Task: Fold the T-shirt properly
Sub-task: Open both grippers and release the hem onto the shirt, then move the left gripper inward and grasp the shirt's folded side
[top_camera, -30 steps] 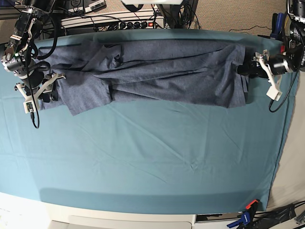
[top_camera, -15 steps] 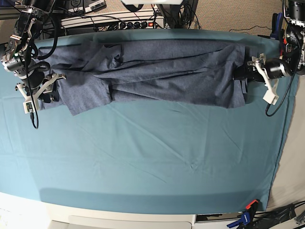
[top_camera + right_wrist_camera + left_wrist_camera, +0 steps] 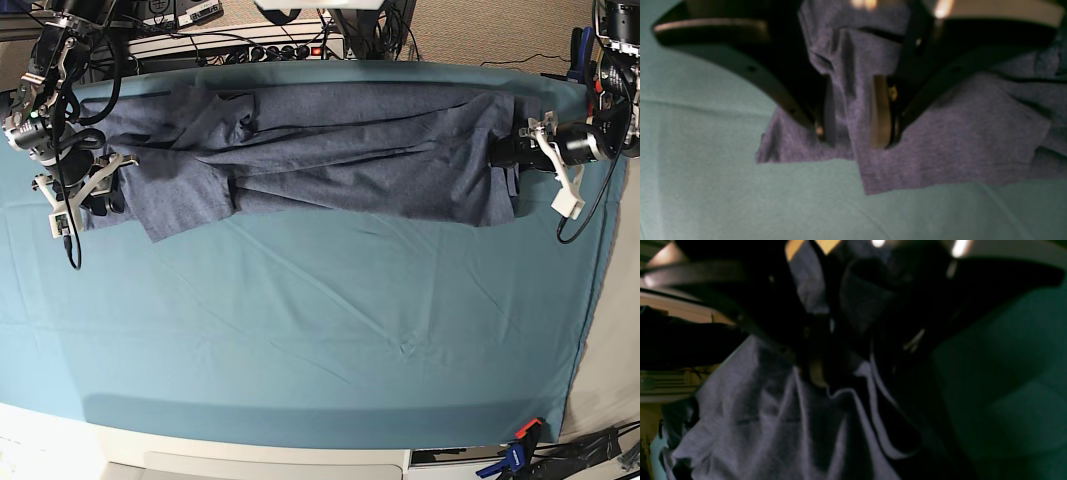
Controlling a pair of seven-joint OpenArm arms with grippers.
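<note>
The slate-blue T-shirt (image 3: pixel 340 150) lies stretched in a long rumpled band across the far part of the table, plain side up. At its right end my left gripper (image 3: pixel 505 150) holds the bunched edge; in the dark left wrist view, cloth (image 3: pixel 750 413) runs up between the fingers of that gripper (image 3: pixel 846 353). At the shirt's left end my right gripper (image 3: pixel 105 185) is part open over a fold. In the right wrist view that fold lies under the parted fingers of the right gripper (image 3: pixel 851 130), and the shirt's corner (image 3: pixel 957 140) spreads flat below it.
A teal table cloth (image 3: pixel 320 330) covers the whole table. Behind the far edge sit a power strip and cables (image 3: pixel 250 45). A blue and orange clamp (image 3: pixel 520 445) grips the front right corner. The table's right edge runs close to my left arm.
My left gripper has shifted slightly inward along the shirt's right end. The right arm and the shirt's shape look unchanged.
</note>
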